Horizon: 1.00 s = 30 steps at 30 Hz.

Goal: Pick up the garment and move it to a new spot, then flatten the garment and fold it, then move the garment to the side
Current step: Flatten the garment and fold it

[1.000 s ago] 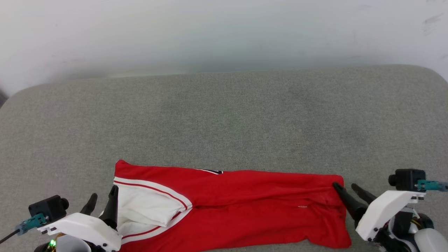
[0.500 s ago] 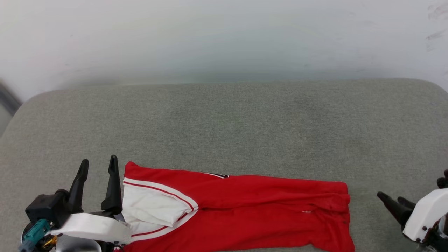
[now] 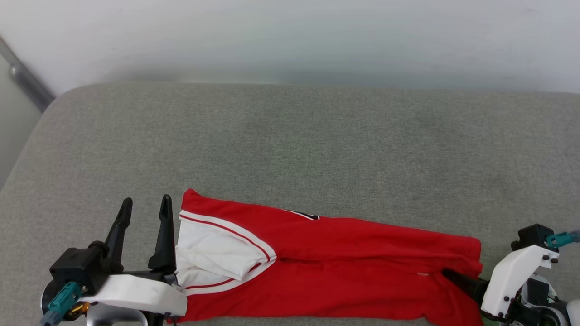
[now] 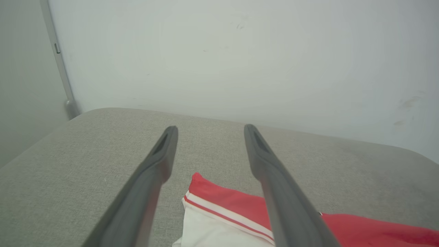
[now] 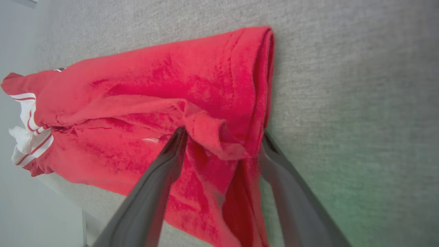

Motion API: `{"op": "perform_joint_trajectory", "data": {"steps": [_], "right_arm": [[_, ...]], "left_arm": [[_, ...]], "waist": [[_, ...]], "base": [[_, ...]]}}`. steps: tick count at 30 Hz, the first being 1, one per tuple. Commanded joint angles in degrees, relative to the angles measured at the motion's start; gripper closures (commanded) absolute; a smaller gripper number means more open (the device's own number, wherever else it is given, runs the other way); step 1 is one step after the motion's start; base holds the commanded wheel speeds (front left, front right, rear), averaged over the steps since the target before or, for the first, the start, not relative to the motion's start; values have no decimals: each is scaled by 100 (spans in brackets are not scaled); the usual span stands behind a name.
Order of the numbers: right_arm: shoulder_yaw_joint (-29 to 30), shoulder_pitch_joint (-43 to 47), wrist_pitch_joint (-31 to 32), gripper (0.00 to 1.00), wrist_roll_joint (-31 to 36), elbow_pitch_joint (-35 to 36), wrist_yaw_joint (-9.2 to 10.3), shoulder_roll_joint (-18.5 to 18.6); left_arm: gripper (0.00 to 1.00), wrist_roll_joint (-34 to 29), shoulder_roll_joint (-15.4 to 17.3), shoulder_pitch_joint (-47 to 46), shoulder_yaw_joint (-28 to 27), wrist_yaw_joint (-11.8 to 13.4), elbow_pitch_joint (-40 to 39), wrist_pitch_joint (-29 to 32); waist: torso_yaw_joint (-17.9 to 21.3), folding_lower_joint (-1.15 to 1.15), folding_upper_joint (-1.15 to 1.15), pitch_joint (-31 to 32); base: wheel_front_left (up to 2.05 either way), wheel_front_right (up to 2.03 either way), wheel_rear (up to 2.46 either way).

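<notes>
1. Grey woven-fabric cushion (image 3: pixel 290 145): I see it stretching wide below a pale wall (image 3: pixel 290 36).
2. Red jersey T-shirt with white striped-trim sleeves (image 3: pixel 353 271): it is folded into a long band along the cushion's near edge, with the white sleeve end toward the left.
3. Left gripper (image 3: pixel 147 201): its fingers are spread and empty, just beside the sleeve end.
4. Right gripper (image 5: pixel 223 134): its fingers are apart, straddling a raised fold at the shirt's red hem end, not pinching it.

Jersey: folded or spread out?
Folded: the jersey lies as a narrow band on the grey cushion, with stacked fabric layers at its hem end.
</notes>
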<state>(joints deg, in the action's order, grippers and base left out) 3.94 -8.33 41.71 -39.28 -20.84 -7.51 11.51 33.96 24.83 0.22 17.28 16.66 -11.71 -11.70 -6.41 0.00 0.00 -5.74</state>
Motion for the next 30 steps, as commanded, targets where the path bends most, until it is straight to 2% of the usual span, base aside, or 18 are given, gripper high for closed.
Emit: {"op": "perform_joint_trajectory", "data": {"steps": [1,2,3,4,5,15,20,21,25,30], "right_arm": [[-119,0,118,0,23,-175,5,-83],[-183,28,160,0,17,-233,5,-106],[-222,41,178,47,11,-262,4,-116],[-260,26,177,82,-3,-286,4,-121],[-294,7,187,100,-24,-298,3,-125],[-471,-243,-76,100,-20,181,3,262],[-320,-155,-14,100,19,312,4,534],[-53,-64,-2,100,67,278,4,701],[543,52,5,100,154,214,4,939],[1261,176,156,100,261,329,3,824]], "left_arm": [[0,-25,1,-66,-1,4,-17,11],[0,-27,1,-60,4,8,-10,10],[0,-27,4,-51,9,17,-1,23],[0,-26,12,-40,10,26,2,25],[0,-18,13,-35,19,25,7,31],[0,-26,109,80,21,70,49,101],[0,-41,164,207,-16,148,-10,132],[0,-55,188,262,-21,192,-57,145],[0,-54,197,309,0,211,-76,148],[0,-40,188,324,19,237,-64,142]], "waist": [[-39,0,0,-32],[-43,0,0,-32],[-46,0,0,-29],[-40,0,0,-30],[-33,0,0,-27],[124,0,0,236],[259,0,0,383],[337,0,0,420],[416,0,0,460],[505,0,0,510]], "base": [[0,0,0],[0,0,0],[0,0,0],[0,0,0],[0,0,0],[0,0,0],[0,0,0],[0,0,0],[0,0,0],[0,0,0]]}}
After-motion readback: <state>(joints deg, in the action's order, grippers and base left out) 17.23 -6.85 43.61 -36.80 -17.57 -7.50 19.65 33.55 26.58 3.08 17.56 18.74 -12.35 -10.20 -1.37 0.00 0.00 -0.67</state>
